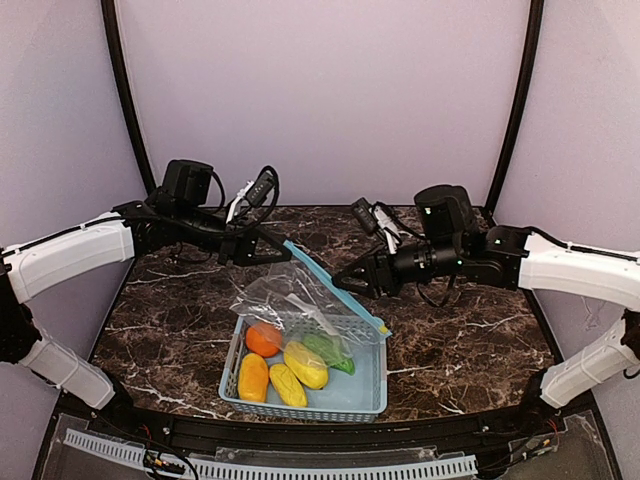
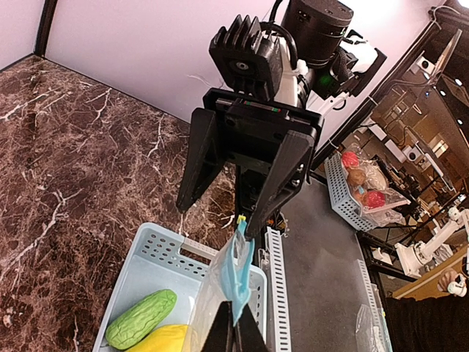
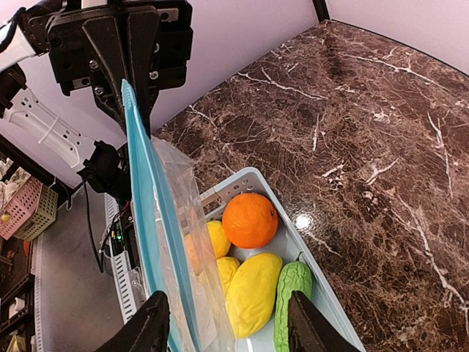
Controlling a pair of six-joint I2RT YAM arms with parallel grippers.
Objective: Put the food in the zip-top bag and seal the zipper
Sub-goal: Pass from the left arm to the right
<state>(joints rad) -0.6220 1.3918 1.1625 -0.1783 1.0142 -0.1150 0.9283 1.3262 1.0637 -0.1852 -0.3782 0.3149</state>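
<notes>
The clear zip-top bag (image 1: 290, 300) hangs above the light blue basket (image 1: 372, 400), and its blue zipper (image 1: 335, 287) is stretched up and to the left. My left gripper (image 1: 272, 250) is shut on the zipper's upper end (image 2: 238, 275). My right gripper (image 3: 227, 330) is open. Its fingers (image 3: 143, 334) straddle the zipper's lower part (image 3: 143, 220), which runs close to the left finger. The food lies in the basket below: a round orange (image 3: 250, 220), three yellow fruits (image 3: 253, 290), and a green pod (image 3: 292, 301). The bag partly covers two of the yellow fruits.
The basket sits at the near middle of the dark marble table (image 1: 170, 320). Lilac walls (image 1: 320, 90) close in the back and sides. A white slotted rail (image 1: 300, 465) runs along the near edge.
</notes>
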